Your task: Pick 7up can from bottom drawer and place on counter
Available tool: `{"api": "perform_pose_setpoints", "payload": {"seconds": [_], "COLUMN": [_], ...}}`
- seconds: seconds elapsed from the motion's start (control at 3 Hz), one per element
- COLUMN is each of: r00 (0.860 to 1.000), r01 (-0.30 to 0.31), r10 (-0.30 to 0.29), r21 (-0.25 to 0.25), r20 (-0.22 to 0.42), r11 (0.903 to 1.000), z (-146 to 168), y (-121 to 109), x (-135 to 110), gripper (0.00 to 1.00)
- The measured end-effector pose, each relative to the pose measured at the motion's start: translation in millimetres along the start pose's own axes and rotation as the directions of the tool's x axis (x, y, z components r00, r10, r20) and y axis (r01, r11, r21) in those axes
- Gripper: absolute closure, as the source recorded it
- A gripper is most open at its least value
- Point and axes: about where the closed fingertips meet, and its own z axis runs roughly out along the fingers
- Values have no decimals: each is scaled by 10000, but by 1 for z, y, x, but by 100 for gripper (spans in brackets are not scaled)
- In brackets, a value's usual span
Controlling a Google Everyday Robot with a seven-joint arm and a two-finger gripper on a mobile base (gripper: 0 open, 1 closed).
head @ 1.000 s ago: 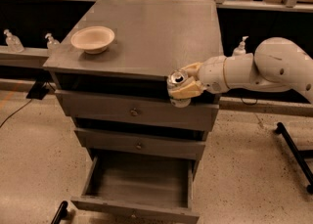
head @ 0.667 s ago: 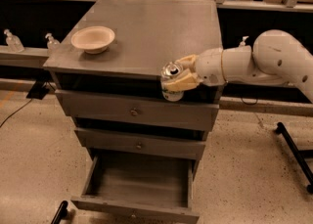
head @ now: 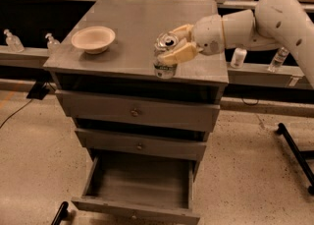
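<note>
The 7up can [head: 165, 66], silver top with greenish sides, is held upright in my gripper [head: 172, 46], whose beige fingers [head: 179, 53] are shut on its upper part. The can hangs over the front edge of the grey counter [head: 132, 22], right of centre; I cannot tell whether its base touches the surface. The white arm reaches in from the right. The bottom drawer [head: 140, 184] is pulled open below, and its inside holds nothing that I can see.
A beige bowl [head: 93, 39] sits on the counter's left side. The two upper drawers [head: 135, 113] are closed. Clear plastic bottles [head: 13, 40] stand on a ledge behind, left and right. A black stand leg [head: 294, 150] lies on the floor at right.
My gripper has carried the can leftward and up, from in front of the cabinet's top right edge to over the counter's front edge.
</note>
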Motion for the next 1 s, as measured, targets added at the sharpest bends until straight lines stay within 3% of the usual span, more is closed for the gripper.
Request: {"api": "perform_pose_setpoints", "payload": {"seconds": [0.33, 0.67, 1.0], "r00": [9984, 9850, 9627], "r01": [-482, -1478, -2354], "r10": [486, 1601, 2643], "r21": [137, 1633, 3007], "r20": [-286, -644, -588], "r11": [9987, 9754, 9242], "z": [-4, -6, -7], "y": [-12, -38, -50], "x": [-15, -13, 6], "gripper": [100, 100, 100]}}
